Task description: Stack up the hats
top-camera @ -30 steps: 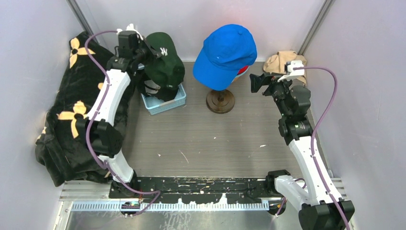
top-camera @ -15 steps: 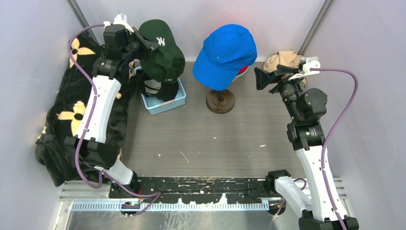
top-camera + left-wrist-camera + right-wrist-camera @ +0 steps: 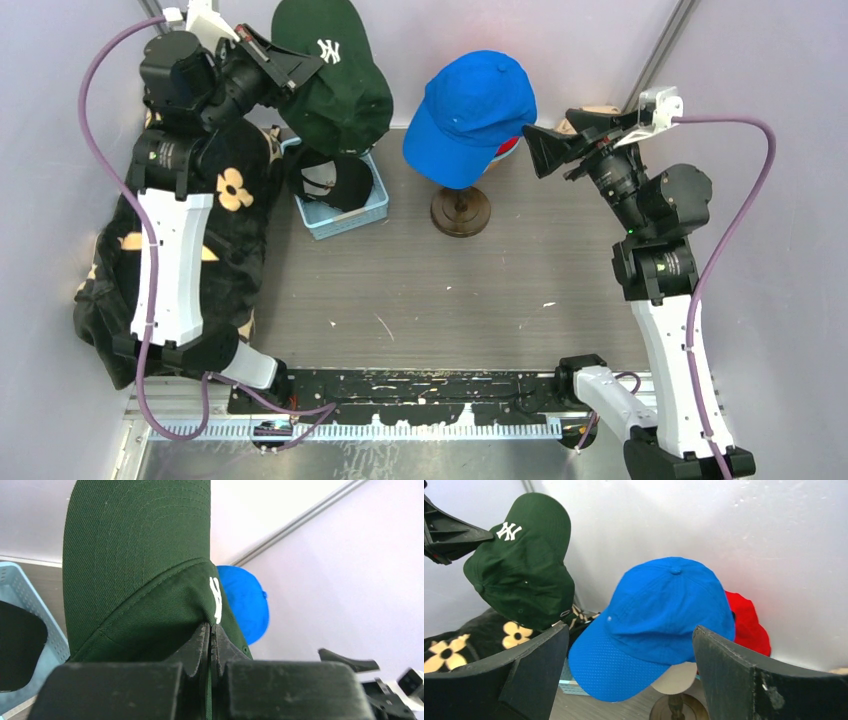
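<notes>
My left gripper (image 3: 300,62) is shut on the front of the crown of the dark green "NY" cap (image 3: 338,85) and holds it high above the back left; its tips (image 3: 210,630) pinch the fabric of that cap (image 3: 140,555). A black cap (image 3: 335,180) lies in the light blue basket (image 3: 345,222) below. The blue cap (image 3: 470,112) sits on a cream head form on a stand, with a red hat (image 3: 507,147) behind it. My right gripper (image 3: 545,150) is open and empty, just right of the blue cap (image 3: 659,615), and faces it.
A black cloth with cream flowers (image 3: 150,250) drapes along the left wall. A beige rag (image 3: 572,120) lies at the back right, mostly hidden behind the right gripper. The stand's round wooden base (image 3: 460,212) is on the floor. Walls close in on three sides.
My left arm has lifted the green cap up and back, off the basket, uncovering the black cap. My right gripper has risen and still points at the blue cap.
</notes>
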You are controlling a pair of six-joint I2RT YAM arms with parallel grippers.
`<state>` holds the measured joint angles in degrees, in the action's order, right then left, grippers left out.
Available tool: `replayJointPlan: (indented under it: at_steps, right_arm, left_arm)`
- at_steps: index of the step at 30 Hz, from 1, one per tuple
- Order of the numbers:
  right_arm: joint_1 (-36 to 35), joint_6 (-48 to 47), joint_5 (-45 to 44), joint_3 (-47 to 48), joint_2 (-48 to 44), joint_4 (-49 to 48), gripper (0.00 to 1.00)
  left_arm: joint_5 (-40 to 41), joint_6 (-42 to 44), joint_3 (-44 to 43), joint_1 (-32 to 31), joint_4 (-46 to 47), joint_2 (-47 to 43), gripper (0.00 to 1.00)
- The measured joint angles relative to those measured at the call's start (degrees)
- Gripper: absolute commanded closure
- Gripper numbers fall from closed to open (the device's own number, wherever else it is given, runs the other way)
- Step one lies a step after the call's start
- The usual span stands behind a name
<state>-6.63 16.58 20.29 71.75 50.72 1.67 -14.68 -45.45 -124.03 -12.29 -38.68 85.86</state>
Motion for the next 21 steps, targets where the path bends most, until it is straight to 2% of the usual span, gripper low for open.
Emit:
replayJointPlan:
  at_steps: [7,15,21]
  right_arm:
    - [-2.12,3.17,4.52,4.76,5.27,-0.46,0.04]
    - [-12.74,2.64,3.85,11.85,12.81,0.52,0.04]
    - [-23.47,-0.63,-1.22,15.87,18.56,2.01,0.03]
  left_arm:
    - [-3.41,0.00,-2.64,-0.02,-3.69,-2.40,1.00]
    - [-4.44,-0.96,-0.15,-0.02,-4.50,-3.69,1.00]
    - [-4.59,-1.95,-0.13,-0.02,-4.33,-3.67,1.00]
